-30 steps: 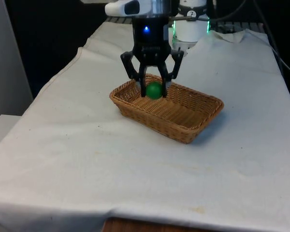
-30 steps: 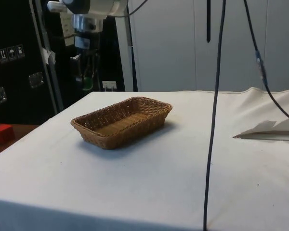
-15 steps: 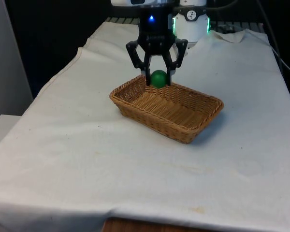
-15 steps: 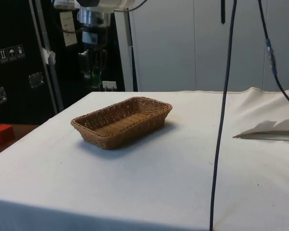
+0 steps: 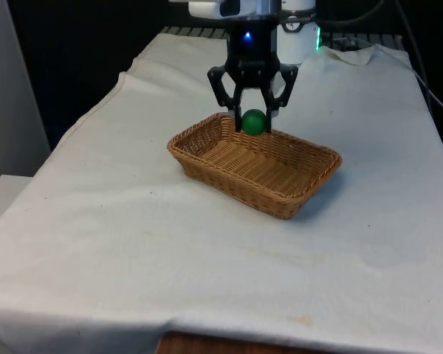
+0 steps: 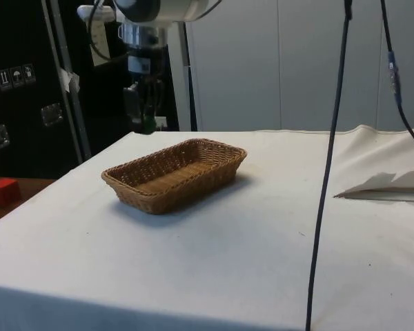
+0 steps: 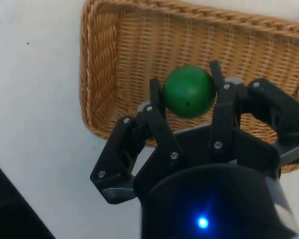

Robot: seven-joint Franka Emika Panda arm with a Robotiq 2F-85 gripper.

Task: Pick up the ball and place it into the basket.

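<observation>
White cloth [image 5: 133, 243]; ball [image 5: 253, 122] plainly visible in hand [image 5: 254, 124]

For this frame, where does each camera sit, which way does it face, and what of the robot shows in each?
Front view: across the table toward the arm; the gripper holds the ball over the basket's far rim.
Side view: at the table's side, facing dark cabinets; arm and gripper beyond the basket.
Wrist view: on the wrist, looking down; fingers clamp the ball above the basket.
All three share the gripper and basket.
</observation>
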